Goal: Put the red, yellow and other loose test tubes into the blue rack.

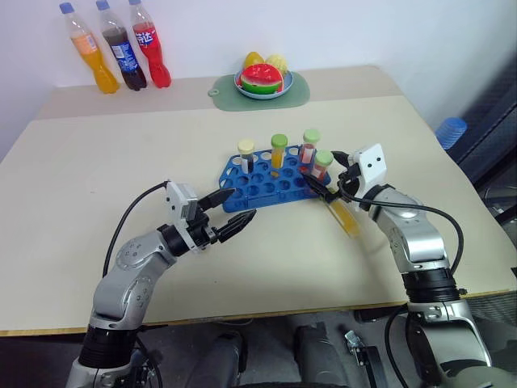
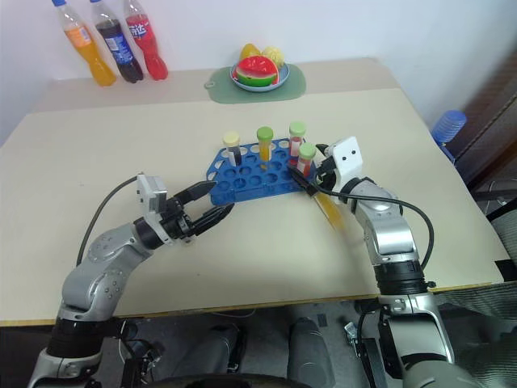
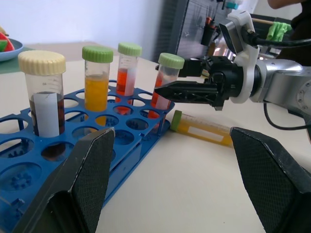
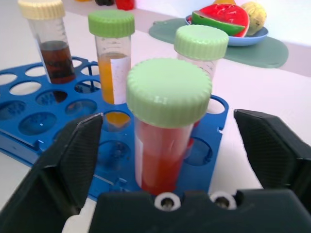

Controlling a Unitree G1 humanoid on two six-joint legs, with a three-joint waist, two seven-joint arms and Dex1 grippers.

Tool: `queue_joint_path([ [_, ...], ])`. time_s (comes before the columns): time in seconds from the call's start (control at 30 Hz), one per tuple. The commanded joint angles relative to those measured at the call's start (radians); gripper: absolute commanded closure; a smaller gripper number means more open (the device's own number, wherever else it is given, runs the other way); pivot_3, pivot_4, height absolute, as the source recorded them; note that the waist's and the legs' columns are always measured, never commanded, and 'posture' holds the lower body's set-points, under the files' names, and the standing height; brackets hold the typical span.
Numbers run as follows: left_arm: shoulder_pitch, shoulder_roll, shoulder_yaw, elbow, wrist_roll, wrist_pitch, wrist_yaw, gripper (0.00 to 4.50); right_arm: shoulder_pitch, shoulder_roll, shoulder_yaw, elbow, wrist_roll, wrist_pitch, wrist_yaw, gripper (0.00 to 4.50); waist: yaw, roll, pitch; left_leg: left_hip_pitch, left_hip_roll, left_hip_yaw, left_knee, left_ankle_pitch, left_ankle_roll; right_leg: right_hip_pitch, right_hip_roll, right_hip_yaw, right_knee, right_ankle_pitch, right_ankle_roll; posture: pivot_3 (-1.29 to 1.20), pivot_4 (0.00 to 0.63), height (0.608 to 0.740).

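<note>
yellow tube (image 1: pixel 345 217) lying flat, beside blue rack (image 1: pixel 266 184)

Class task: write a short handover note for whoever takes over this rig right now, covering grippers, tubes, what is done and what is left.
Left gripper: open, empty, hovering at the blue rack's near edge.
Right gripper: open, its fingers either side of a red tube standing in the rack's right end.
Done: four tubes stand in the rack: brown with cream cap, yellow, and two red.
Left: one yellow tube lies on the table beside the rack, near the right gripper. Pick it up and rack it.
</note>
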Motion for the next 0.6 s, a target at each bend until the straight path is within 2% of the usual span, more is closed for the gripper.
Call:
queue_joint_path([
  [0.03,-0.003,-0.005,0.000,-0.023,-0.010,-0.006,0.000,0.57,0.023,-0.069,-0.025,-0.132,0.044,0.116,0.048,0.03,0.003,0.000,0.000,0.000,0.000,0.000,0.000,0.000,0.000,0.000,0.000,0.000,0.000,0.000,0.000,0.00,0.150,0.740],
  [0.23,0.007,-0.006,-0.002,-0.024,-0.004,-0.012,-0.002,0.57,0.123,-0.260,-0.097,-0.402,0.192,0.517,0.108,0.03,0.008,0.000,0.000,-0.001,0.000,0.000,0.000,-0.001,0.002,0.000,0.000,0.000,-0.001,0.000,0.000,0.00,0.150,0.740],
  [0.33,0.007,0.005,-0.008,-0.021,0.000,-0.013,-0.021,0.57,0.095,-0.315,-0.138,-0.467,0.232,0.665,0.077,0.03,0.002,0.000,0.000,0.000,0.000,0.000,0.000,-0.001,0.002,0.000,0.000,0.000,0.000,0.000,0.000,0.00,0.150,0.740],
  [0.47,0.005,0.036,-0.024,-0.011,0.008,-0.021,-0.074,0.57,-0.065,-0.347,-0.153,-0.405,0.336,0.967,0.083,0.03,0.000,0.000,0.000,0.000,0.000,0.001,0.000,-0.001,0.002,0.000,0.000,0.000,0.000,0.000,0.000,0.00,0.150,0.740],
  [0.6,0.005,0.114,-0.036,-0.007,0.004,-0.034,-0.190,0.57,-0.206,-0.320,-0.106,-0.248,0.332,1.115,0.049,0.03,0.004,-0.002,0.001,-0.001,0.000,0.001,0.000,-0.002,0.003,0.001,-0.001,-0.001,-0.001,0.000,0.000,0.00,0.150,0.740],
])
